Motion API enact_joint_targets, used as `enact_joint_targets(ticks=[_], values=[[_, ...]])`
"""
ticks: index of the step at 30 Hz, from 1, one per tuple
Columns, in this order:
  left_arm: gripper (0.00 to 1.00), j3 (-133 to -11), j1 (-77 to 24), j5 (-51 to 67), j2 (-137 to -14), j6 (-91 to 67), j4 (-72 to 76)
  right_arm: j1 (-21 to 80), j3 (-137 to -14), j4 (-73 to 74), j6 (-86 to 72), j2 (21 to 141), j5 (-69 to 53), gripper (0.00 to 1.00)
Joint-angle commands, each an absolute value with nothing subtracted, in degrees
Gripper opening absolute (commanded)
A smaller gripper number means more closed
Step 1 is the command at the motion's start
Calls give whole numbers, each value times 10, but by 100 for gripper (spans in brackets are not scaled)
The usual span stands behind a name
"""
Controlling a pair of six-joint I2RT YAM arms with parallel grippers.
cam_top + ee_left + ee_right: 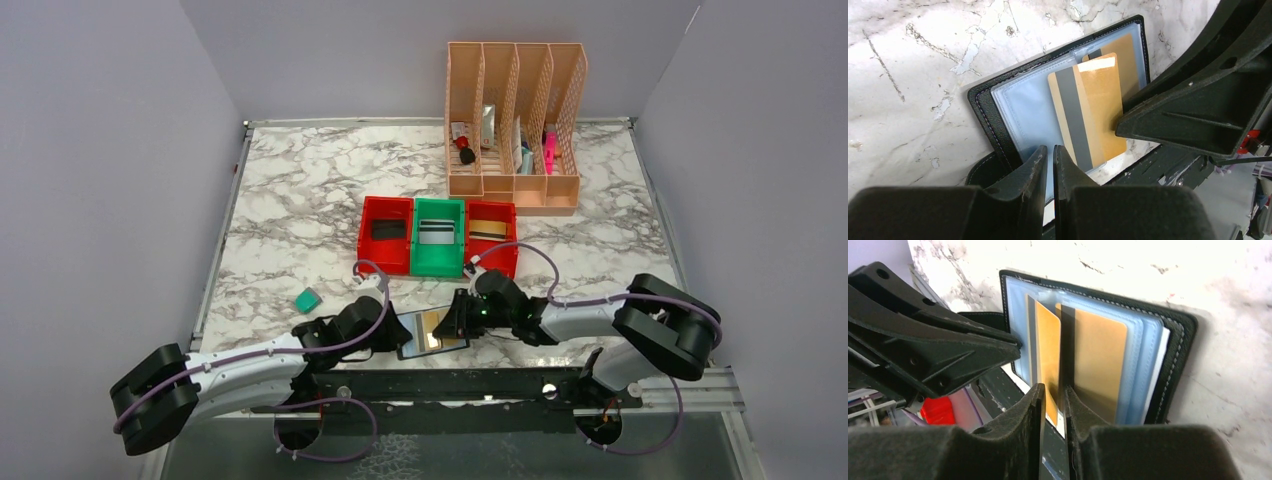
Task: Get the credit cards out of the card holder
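Note:
The black card holder (pixel 432 335) lies open near the table's front edge, with its blue-grey sleeves up. In the left wrist view its black rim (pixel 980 100) frames clear sleeves. A gold card with a grey stripe (pixel 1103 105) sticks partly out, and a second gold card (pixel 1129 55) sits deeper in a sleeve. My left gripper (pixel 1049 156) is shut on the edge of a clear sleeve, at the holder's left side (pixel 398 335). My right gripper (pixel 1053 396) is slightly open around the edge of the striped gold card (pixel 1048 350), at the holder's right side (pixel 456 322).
Three bins stand just behind the holder: red (pixel 386 234), green (pixel 439 236) and red (pixel 491 238), each with cards inside. A peach file rack (pixel 515 125) stands at the back. A small teal object (pixel 307 298) lies at the left.

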State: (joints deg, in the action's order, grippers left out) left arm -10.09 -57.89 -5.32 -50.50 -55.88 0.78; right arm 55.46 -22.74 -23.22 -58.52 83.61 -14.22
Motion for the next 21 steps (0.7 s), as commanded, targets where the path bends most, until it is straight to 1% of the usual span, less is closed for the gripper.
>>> enact_joint_targets(ticks=[1,5,11,12,14,15,17,21], values=[[14,-83,-581,-45,-503,-535,-6,553,-234,-291,-598,869,-151,25],[14,-86,-581,-37,-511,-529,-7,552,-235,-321,-616,895,-154,26],[14,-98,-581,-29,-518,-522,-11,552,-219,-337,-628,900,-148,22],[14,-99,-581,-29,-519,-521,-13,552,-216,-336,-628,898,-146,20],[14,-103,-581,-29,-521,-519,-15,551,-211,-340,-627,895,-146,9],[14,-103,-581,-30,-522,-519,-14,550,-209,-340,-628,893,-146,6],[14,-103,-581,-29,-523,-519,-15,548,-209,-334,-624,888,-145,3],[14,-102,-581,-29,-521,-519,-16,543,-208,-305,-614,869,-136,2]])
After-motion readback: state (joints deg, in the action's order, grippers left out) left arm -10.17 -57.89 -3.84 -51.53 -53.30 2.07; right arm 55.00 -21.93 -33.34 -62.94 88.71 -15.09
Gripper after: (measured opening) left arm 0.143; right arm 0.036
